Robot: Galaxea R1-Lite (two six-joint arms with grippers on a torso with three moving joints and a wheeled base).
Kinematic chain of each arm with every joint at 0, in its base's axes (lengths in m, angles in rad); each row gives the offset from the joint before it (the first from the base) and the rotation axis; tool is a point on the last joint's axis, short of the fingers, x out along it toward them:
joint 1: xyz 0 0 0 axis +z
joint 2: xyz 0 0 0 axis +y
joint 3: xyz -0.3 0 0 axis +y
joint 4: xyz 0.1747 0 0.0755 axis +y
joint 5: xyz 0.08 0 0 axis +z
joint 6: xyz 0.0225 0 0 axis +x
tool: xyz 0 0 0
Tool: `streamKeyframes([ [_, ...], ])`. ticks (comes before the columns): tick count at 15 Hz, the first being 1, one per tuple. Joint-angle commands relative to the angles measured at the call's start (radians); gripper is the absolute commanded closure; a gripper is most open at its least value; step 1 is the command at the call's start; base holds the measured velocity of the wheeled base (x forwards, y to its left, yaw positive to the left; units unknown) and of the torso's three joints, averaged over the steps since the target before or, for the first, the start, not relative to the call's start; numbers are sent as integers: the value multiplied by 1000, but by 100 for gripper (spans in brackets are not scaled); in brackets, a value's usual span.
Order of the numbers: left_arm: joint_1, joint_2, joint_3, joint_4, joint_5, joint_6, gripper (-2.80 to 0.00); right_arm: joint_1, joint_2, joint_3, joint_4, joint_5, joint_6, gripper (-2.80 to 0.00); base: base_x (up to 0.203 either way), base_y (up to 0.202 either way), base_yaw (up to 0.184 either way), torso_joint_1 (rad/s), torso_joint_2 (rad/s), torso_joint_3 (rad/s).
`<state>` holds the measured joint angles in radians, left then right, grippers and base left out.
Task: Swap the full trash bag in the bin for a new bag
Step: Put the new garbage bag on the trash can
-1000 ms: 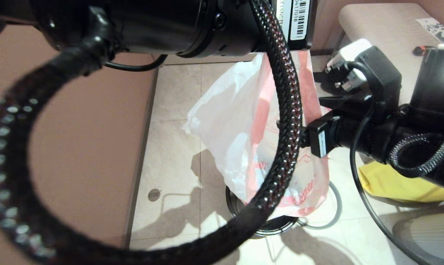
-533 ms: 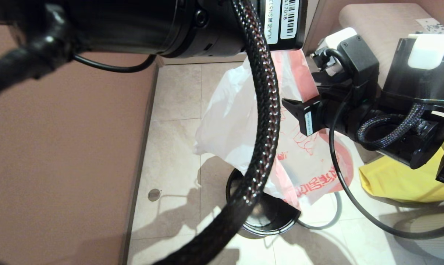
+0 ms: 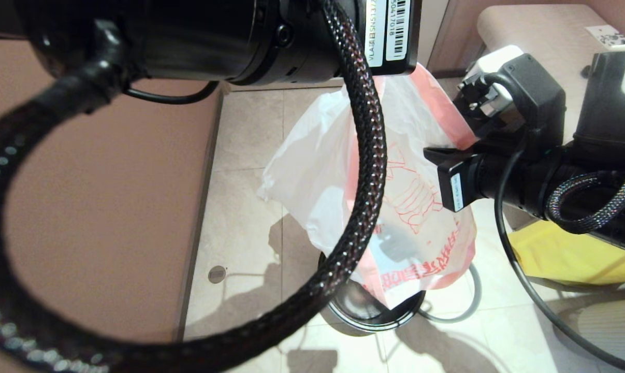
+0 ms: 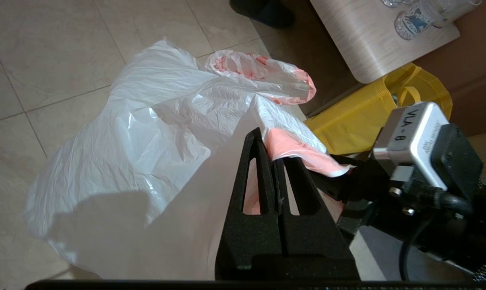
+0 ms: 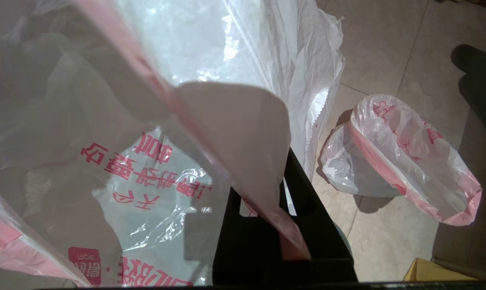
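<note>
The new bag [image 3: 405, 197], mid-frame in the head view, hangs spread between the left hand [image 4: 271, 161] and right hand [image 5: 285, 225], both clenched on its pink rim, presumably to lower it into the bin [image 3: 353, 316] at lower centre beyond.

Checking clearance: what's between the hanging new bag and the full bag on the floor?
Only bare floor tile, between new bag and full bag; shows in the right wrist view.

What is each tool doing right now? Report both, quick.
Left tool: shut on the new bag's pink rim.
Right tool: shut on the same bag's rim, opposite side, above the bin.
</note>
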<state>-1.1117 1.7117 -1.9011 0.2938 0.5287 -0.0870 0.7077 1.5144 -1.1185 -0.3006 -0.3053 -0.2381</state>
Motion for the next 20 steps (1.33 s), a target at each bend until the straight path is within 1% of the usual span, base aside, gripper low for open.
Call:
streamKeyframes([
  [1,1,-1,8,2,4,0,0,12,-53,12,10,-1,21,0,0,0,0,0,0,0],
  [2,1,-4,14,4,4,0,0,13,-67,22,27,-1,27,0,0,0,0,0,0,0],
  [3,1,-7,25,3,4,1,-280,12,-81,31,48,-1,32,0,0,0,0,0,0,0],
  [5,-5,-12,29,3,-2,1,-280,13,-105,40,91,-1,67,0,0,0,0,0,0,0],
  [7,-5,-30,44,4,-9,2,-280,12,-118,42,120,-1,75,0,0,0,0,0,0,0],
  [9,-2,-108,100,3,-33,2,-280,12,-153,42,156,-1,124,0,0,0,0,0,0,0],
  [10,14,-153,148,2,-40,1,-280,12,-178,38,192,-1,149,0,0,0,0,0,0,0],
  [12,72,-216,245,-4,-45,-3,-280,12,-227,22,294,2,220,0,0,0,0,0,0,0],
  [13,107,-242,313,-7,-46,-12,-280,12,-259,-3,366,11,267,0,0,0,0,0,0,0],
  [14,148,-269,388,-10,-46,-31,-280,12,-281,-45,444,29,333,0,0,0,0,0,0,0],
  [17,276,-339,596,-25,-45,-92,-280,12,-310,-212,633,127,522,0,0,0,0,0,0,0],
  [18,302,-366,659,-50,-44,-104,-280,12,-313,-275,684,156,563,0,0,0,0,0,0,0],
  [20,323,-434,788,-99,-42,-113,-280,12,-331,-380,806,207,616,0,0,0,0,0,0,0],
])
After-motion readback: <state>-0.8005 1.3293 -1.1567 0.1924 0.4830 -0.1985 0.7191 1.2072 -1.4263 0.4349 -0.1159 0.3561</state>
